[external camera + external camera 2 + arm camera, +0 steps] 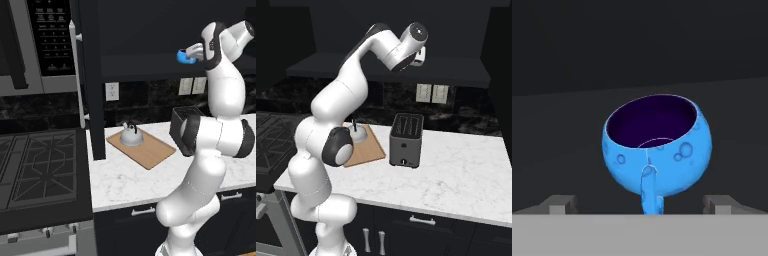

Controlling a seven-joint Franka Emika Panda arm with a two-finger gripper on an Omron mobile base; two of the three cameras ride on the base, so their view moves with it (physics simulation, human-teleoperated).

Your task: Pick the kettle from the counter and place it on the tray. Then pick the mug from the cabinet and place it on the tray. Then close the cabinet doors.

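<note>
Pretty clearly a home kitchen: there's a black gas stovetop (37, 170) with grates, and a microwave (37, 45) with a button panel hangs right above it. Just right of the stovetop runs a white marble-look tabletop (135, 182) carrying a toaster (406, 139), a kettle (130, 134) on a wooden tray (150, 150), plus dark wall cabinets (150, 35) overhead and outlets (431, 93) on the backsplash.
</note>
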